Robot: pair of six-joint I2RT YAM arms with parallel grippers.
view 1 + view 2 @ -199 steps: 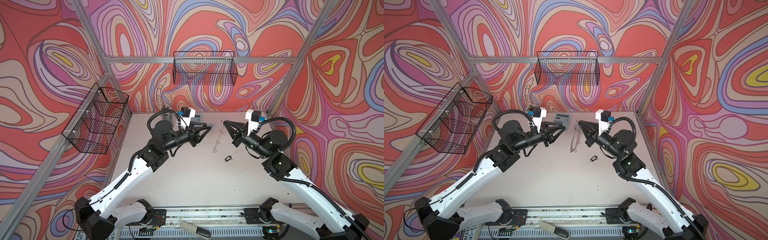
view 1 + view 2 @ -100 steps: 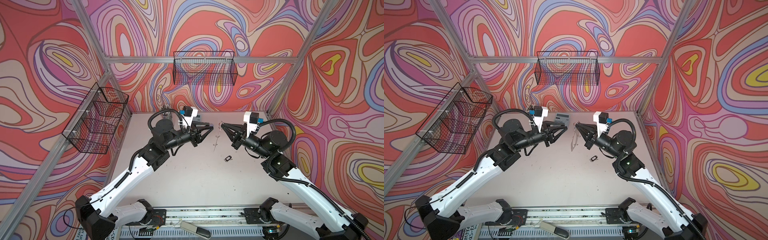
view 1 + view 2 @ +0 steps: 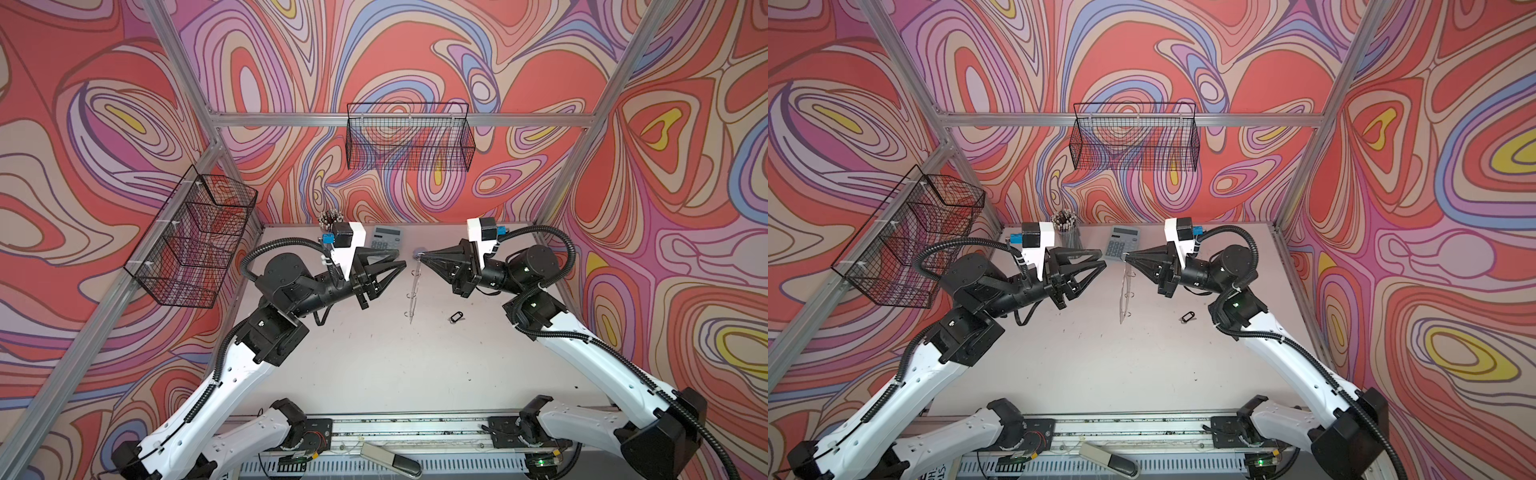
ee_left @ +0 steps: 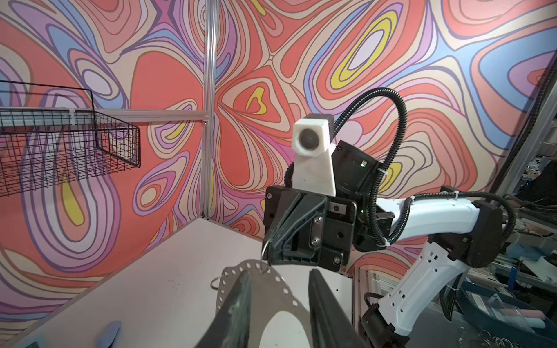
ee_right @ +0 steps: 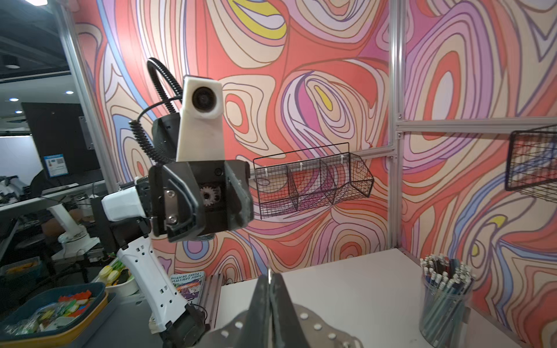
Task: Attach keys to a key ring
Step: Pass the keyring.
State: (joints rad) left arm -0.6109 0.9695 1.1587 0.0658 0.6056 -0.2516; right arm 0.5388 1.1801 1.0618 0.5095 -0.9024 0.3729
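The right gripper (image 3: 422, 258), jaws clamped on the top edge of the key ring (image 4: 280, 290), has swung it inward to hang edge-on before the left gripper (image 3: 401, 259), jaws part-open and empty; the tagged key (image 3: 456, 317) lies on the tabletop (image 3: 374, 365), so threading likely awaits.
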